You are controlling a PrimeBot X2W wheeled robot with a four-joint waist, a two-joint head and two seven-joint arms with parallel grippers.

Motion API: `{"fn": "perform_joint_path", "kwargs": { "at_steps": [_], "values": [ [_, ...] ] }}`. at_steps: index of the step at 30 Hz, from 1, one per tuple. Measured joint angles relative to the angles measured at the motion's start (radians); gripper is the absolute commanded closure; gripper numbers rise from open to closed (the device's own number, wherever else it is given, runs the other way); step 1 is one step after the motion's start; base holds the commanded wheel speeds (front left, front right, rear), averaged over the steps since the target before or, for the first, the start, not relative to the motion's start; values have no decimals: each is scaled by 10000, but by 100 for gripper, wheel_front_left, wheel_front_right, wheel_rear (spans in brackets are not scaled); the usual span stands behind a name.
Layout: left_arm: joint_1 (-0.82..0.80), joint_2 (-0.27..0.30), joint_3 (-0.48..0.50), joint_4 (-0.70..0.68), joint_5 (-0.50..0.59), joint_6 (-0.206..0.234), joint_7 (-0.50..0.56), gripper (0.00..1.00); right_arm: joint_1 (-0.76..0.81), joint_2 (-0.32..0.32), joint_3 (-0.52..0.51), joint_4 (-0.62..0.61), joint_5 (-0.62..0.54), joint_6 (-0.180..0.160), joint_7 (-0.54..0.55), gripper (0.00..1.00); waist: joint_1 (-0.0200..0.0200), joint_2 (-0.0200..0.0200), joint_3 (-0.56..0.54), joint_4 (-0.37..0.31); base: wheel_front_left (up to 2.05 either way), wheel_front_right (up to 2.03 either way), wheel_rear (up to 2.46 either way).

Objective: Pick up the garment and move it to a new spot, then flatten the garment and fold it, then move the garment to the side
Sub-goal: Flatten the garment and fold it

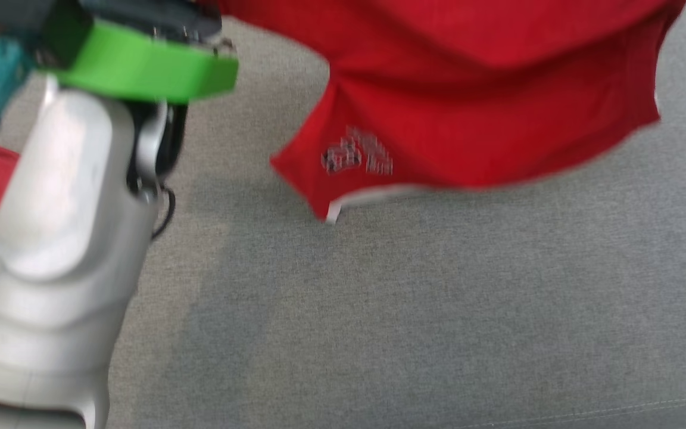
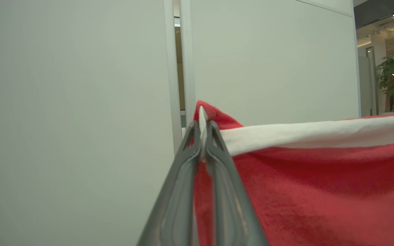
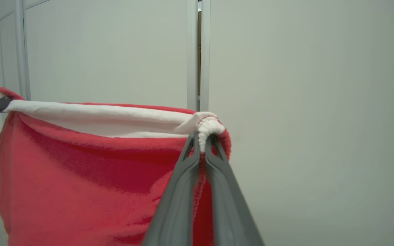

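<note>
Fabric in a grey weave covers the surface (image 1: 414, 310) under us in the head view, with a stitched seam (image 1: 617, 411) running along its lower right. The garment (image 1: 486, 89), red with a small pale printed mark (image 1: 358, 152), hangs over that surface at the top of the view, blurred. We cannot tell whether its lowest corner touches the fabric. Our left forearm (image 1: 63, 238), pale with a green collar (image 1: 146, 65), rises at the left.

Through the wrist views we look out at the room. There are pale wall panels (image 2: 74, 102) joined by narrow upright frames (image 2: 174, 68), and at the far right of the left wrist view an opening (image 2: 378, 51) with a potted plant (image 2: 392, 78) beyond it.

Our left gripper (image 2: 202, 124) is pressed together on one end of the garment's white band (image 2: 313, 135). Our right gripper (image 3: 204, 138) pinches the other end, where the band bunches. The band stretches between the two, and the red cloth hangs below it.
</note>
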Motion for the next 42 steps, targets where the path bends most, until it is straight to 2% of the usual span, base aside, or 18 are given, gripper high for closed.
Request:
{"fn": "perform_joint_path", "kwargs": {
  "at_steps": [5, 10, 14, 17, 21, 24, 27, 34, 38, 42],
  "values": [
    [-2140, -485, 412, 2884, -178, -481, -506, 100, -2460, 422, 809, 2136, 52, 0, -581, 100, 0, 0, 616, 3, 0, 0, 0],
    [-3359, -696, 1034, 4870, -67, -663, -623, 100, -4259, 1354, 1716, 4614, -36, 0, -1283, 100, 0, 0, 937, -69, 0, 0, 0],
    [-3355, -871, 1607, 5908, 130, -686, -652, 100, -4868, 2151, 2343, 6606, -242, 0, -1565, 100, 0, 0, 1050, -139, 0, 0, 0],
    [-2675, -1057, 1964, 6897, 136, -686, -650, 100, -4869, 2803, 2713, 7873, -387, 0, -1649, 100, 0, 0, 1144, -189, 0, 0, 0],
    [-1724, -1229, 2418, 7961, 27, -667, -650, 100, -4508, 3428, 2934, 8644, -541, 0, -1689, 100, 0, -1, 1316, -261, 0, 0, 0],
    [-1056, -1321, 2621, 8144, 33, -690, -652, 100, -3591, 3703, 2943, 8594, -535, 0, -1689, 100, 0, 0, 1409, -321, 0, 0, 0],
    [-307, -1384, 2796, 7741, 150, -732, -650, 100, -2569, 3699, 2683, 7919, -527, 0, -1689, 100, 0, 0, 1473, -308, 0, 0, 0],
    [2439, -1415, 3053, 5528, 211, -1016, -650, 100, 581, 3676, 2320, 5534, -782, 0, -1691, 100, 0, 0, 1160, -342, 0, 0, 0],
    [4242, -1407, 3139, 3994, 194, -1005, -652, 100, 2465, 3574, 1956, 3971, -1005, 0, -1691, 100, 0, 0, 776, -383, 0, 0, 0],
    [5978, -1419, 3035, 2654, 148, -761, -650, 100, 4383, 3545, 1778, 2713, -1335, 0, -1693, 100, 0, -1, 311, -383, 0, 0, 0]
  ]
}}
